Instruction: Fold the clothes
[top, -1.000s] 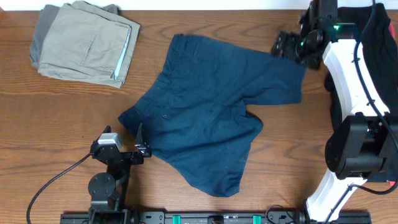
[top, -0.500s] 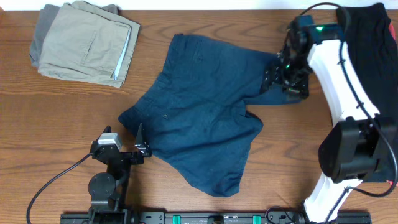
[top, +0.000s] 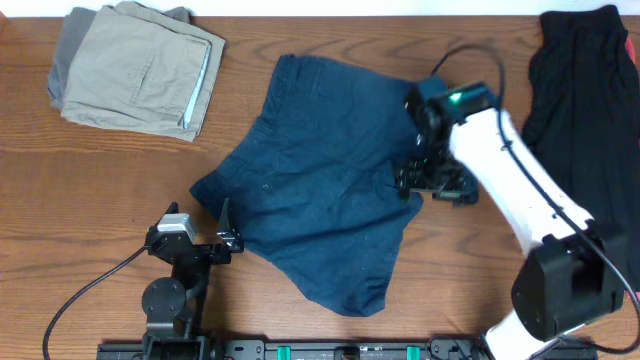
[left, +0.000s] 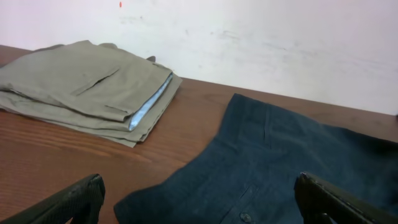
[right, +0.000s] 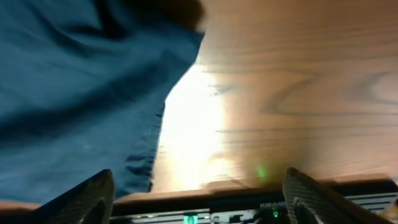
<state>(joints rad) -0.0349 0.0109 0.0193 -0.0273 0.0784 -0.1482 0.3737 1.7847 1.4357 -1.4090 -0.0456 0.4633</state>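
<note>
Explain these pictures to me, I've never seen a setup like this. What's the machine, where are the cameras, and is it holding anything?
This is a robot with two arms at a wooden table. Each arm ends in a two-finger gripper. One picture looks down from above. The other two come from small cameras on the wrists, so the dark shapes in their lower corners are each gripper's own fingers.

On the table, navy shorts lie spread out in the middle. In the overhead picture, folded khaki shorts sit on a grey pair at top left, and a black garment lies at the right.

The left gripper is open beside the navy shorts' edge. The right gripper is open over their other side. Neither holds anything.
</note>
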